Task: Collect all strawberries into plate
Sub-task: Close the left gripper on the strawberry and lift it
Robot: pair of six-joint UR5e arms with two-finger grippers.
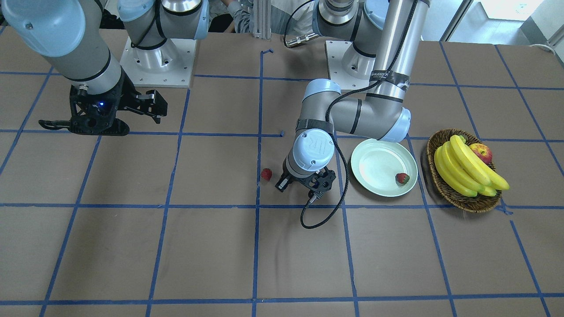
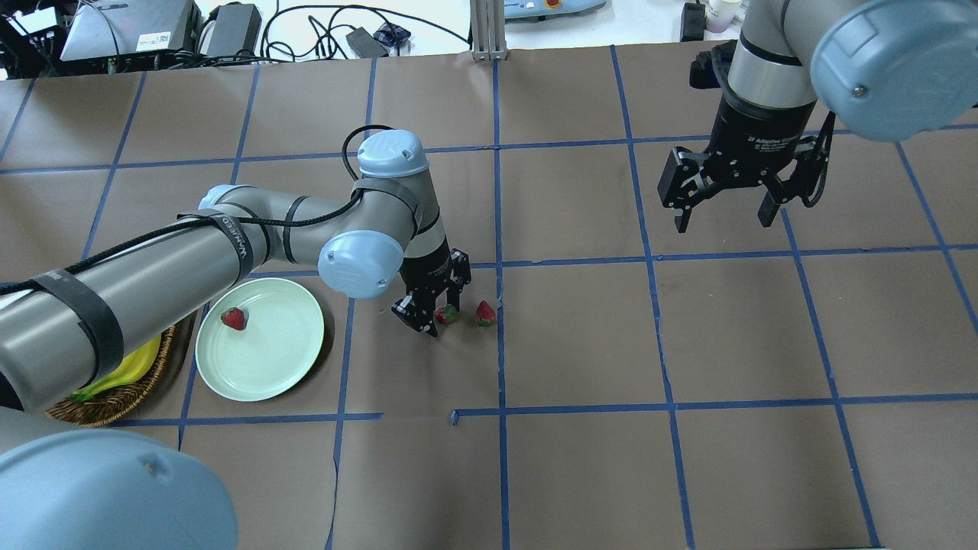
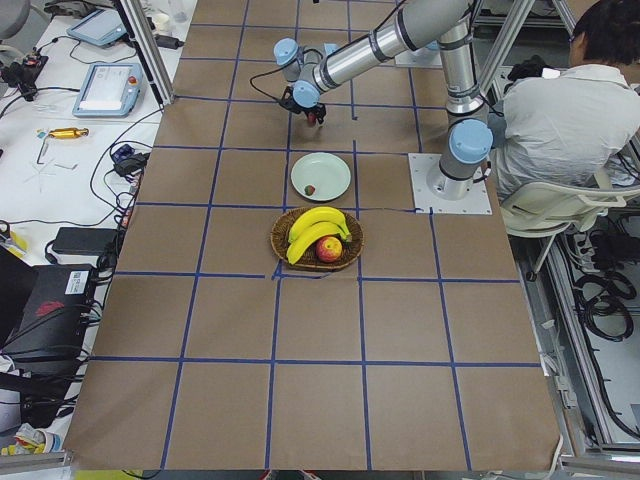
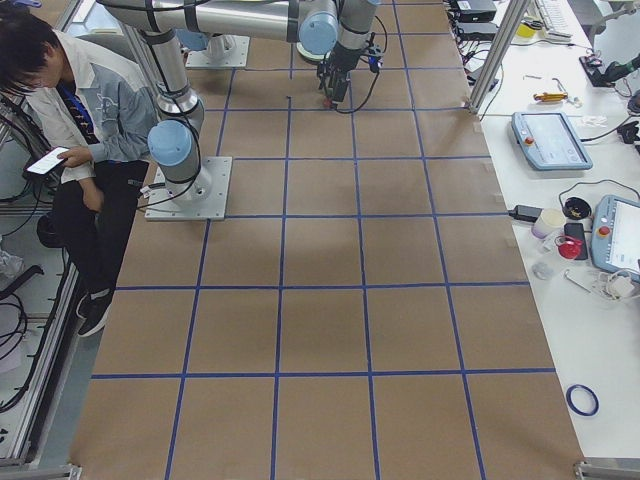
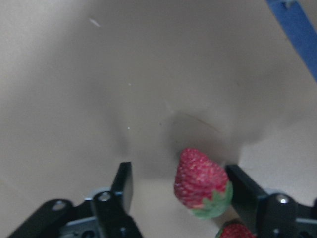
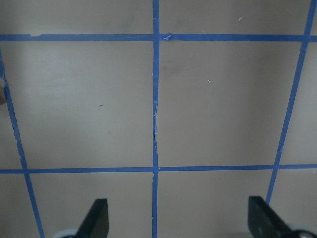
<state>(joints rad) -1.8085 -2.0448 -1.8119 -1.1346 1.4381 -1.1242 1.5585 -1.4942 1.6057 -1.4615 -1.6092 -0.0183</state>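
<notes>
My left gripper (image 2: 432, 309) is open and low over the table, its jaws either side of a small red strawberry (image 2: 445, 314). In the left wrist view that strawberry (image 5: 202, 182) lies close to the right finger (image 5: 243, 187), with a gap to the left finger. A second strawberry (image 2: 485, 313) lies on the table just beside it, also seen in the front view (image 1: 266, 174). A third strawberry (image 2: 234, 318) lies in the pale green plate (image 2: 260, 363), left of the gripper. My right gripper (image 2: 722, 218) is open and empty, high over the far right.
A wicker basket (image 1: 440, 180) holding bananas (image 1: 462, 169) and an apple (image 1: 481, 152) stands just beyond the plate (image 1: 376, 160). The left arm's cable (image 1: 321, 220) loops over the table. Blue tape lines grid the brown table. A person (image 3: 560, 110) sits behind the robot.
</notes>
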